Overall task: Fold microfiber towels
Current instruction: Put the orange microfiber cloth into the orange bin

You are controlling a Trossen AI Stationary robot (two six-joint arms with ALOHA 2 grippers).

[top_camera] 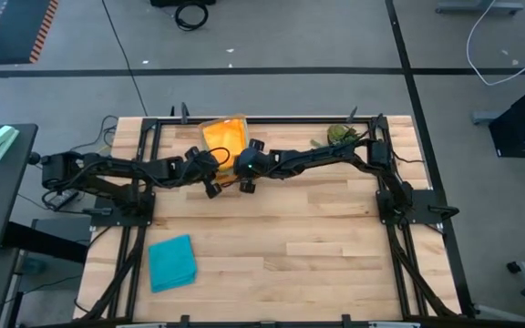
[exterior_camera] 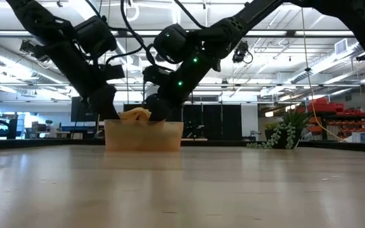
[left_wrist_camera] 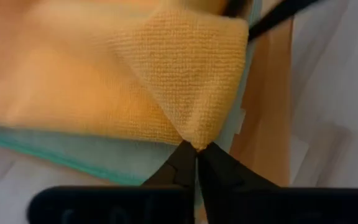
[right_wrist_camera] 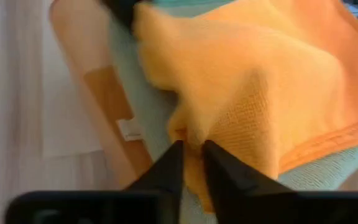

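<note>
Now both jaws closing on orange towel (left_wrist_camera: 185,74), L (left_wrist_camera: 196,155) & R (right_wrist_camera: 192,149).

Two dark arms reaching into orange tray (exterior_camera: 144,135), yellow-orange towel (exterior_camera: 135,114) bunched inside

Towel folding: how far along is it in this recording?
Done: one teal towel lies folded on the table. Under way: both grippers are closing on the orange towel atop the stack in the tray, left gripper on a corner, right gripper on its edge. Left: that towel and those beneath.
</note>
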